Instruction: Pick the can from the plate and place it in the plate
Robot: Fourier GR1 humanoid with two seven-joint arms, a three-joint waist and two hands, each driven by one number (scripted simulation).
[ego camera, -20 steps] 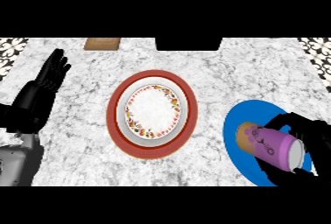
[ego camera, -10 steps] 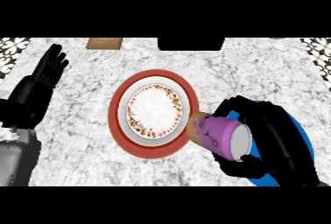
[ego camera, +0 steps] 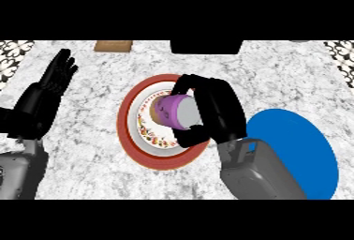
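A purple can [ego camera: 171,111] with a grey lid lies on its side in my right hand [ego camera: 213,112], whose fingers and thumb curl round it. Hand and can are over the white, flower-rimmed plate [ego camera: 149,133], which rests on a wider red plate [ego camera: 131,140] at the counter's middle. I cannot tell whether the can touches the white plate. A blue plate [ego camera: 301,140] lies bare at the right, partly hidden by my right forearm. My left hand [ego camera: 43,96] rests open at the left edge, fingers up.
A brown board [ego camera: 113,45] and a dark block [ego camera: 206,46] sit at the counter's far edge. Patterned tiles show at both upper corners. Marble counter [ego camera: 90,154] lies between my left arm and the red plate.
My right hand has carried the can leftward from the blue plate to above the white plate. The blue plate now shows bare. The left hand has stayed in place.
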